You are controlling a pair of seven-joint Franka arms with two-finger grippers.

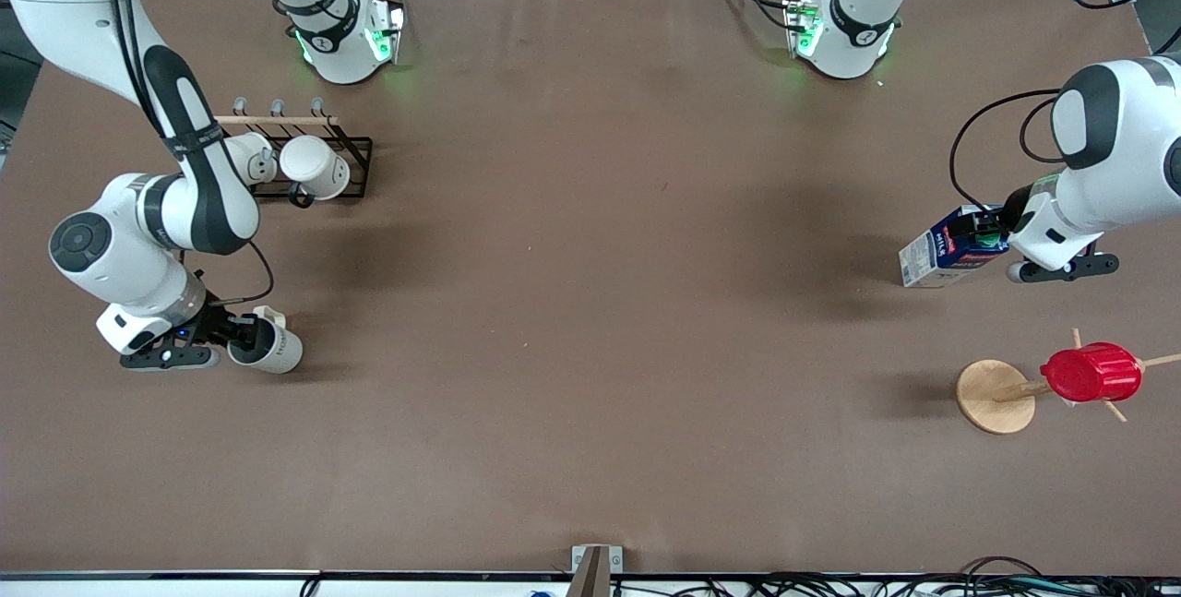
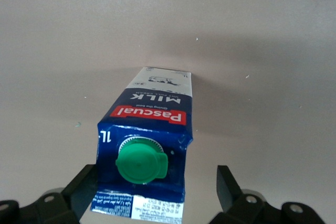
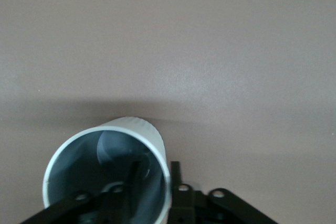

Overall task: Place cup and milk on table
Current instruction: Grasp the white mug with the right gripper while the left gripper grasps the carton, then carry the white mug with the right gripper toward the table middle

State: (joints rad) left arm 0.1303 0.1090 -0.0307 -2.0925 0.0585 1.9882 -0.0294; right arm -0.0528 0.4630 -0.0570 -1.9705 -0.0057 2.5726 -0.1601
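Note:
The cup [image 1: 269, 347], cream-white with a dark grey inside, stands upright on the brown table [image 1: 590, 320] near the right arm's end. My right gripper [image 1: 242, 335] is closing on its wall. In the right wrist view one finger sits inside the cup [image 3: 105, 166] and the other outside the rim, with the right gripper [image 3: 156, 178] closing on the wall. The milk [image 1: 950, 251], a dark blue carton, stands upright under the left arm's end. My left gripper [image 1: 1000, 235] is open around its capped top. In the left wrist view the milk [image 2: 149, 129] sits between the spread fingers of the left gripper [image 2: 156, 181].
A black wire rack [image 1: 355, 168] holding two white mugs stands farther from the camera than the cup. A wooden peg stand with a round base [image 1: 995, 396] carries a red ribbed cup [image 1: 1091, 373], nearer the camera than the milk.

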